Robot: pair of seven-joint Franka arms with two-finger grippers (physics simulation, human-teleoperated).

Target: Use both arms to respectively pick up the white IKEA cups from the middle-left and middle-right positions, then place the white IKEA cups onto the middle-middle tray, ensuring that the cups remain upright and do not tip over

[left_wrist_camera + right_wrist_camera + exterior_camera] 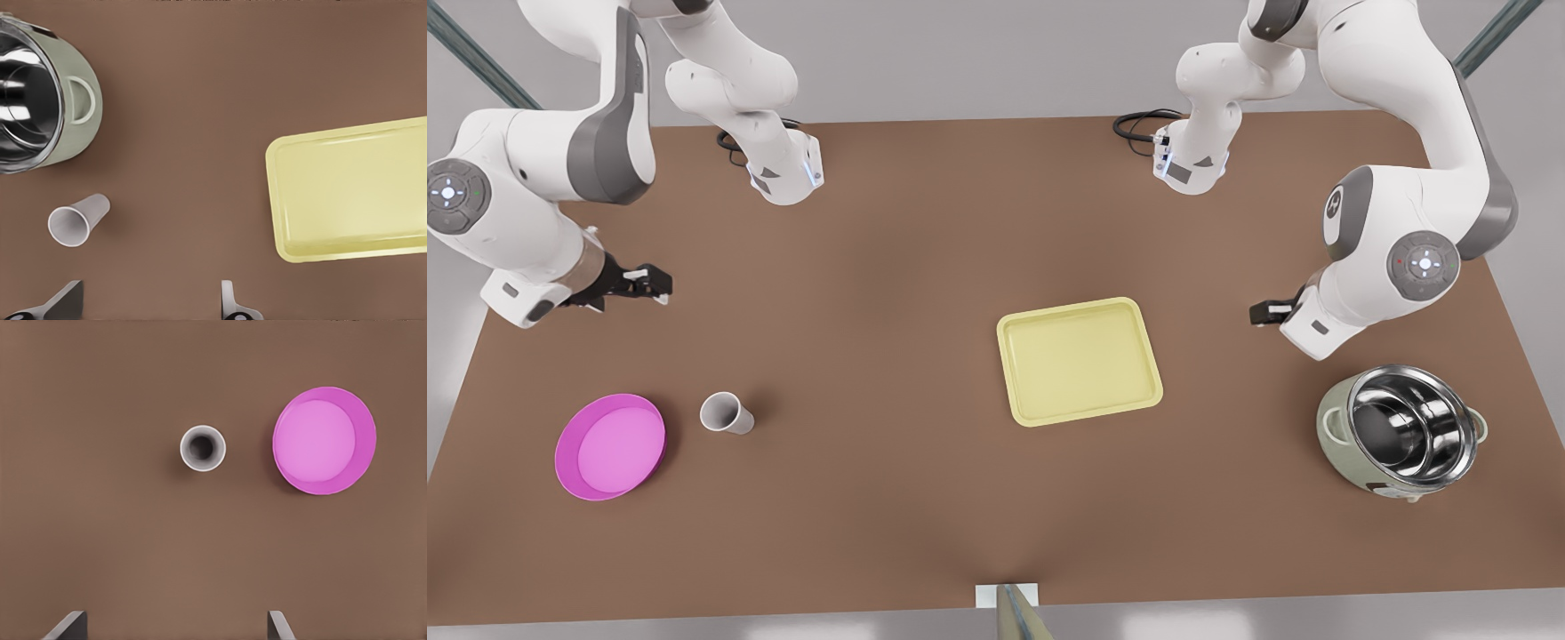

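Note:
One white cup [726,413] stands upright on the brown table at the front view's left, next to a pink plate; the right wrist view looks straight down into that cup [203,448]. My right gripper [649,283] hovers open behind it, apart from it, fingertips [67,627] spread wide. The other white cup [77,220] rests just below the pot and left of the tray in the left wrist view. My left gripper [1264,311] hangs open at the front view's right, its fingers [230,303] wide apart around nothing. The pale yellow tray [1079,360] [350,190] lies bare at mid-table.
A round magenta plate [610,446] [324,440] lies just left of the first cup in the front view. A big steel-lined green pot [1403,431] [40,100] stands at the front view's right, near the left arm. Black cables [1138,123] lie by the arm bases.

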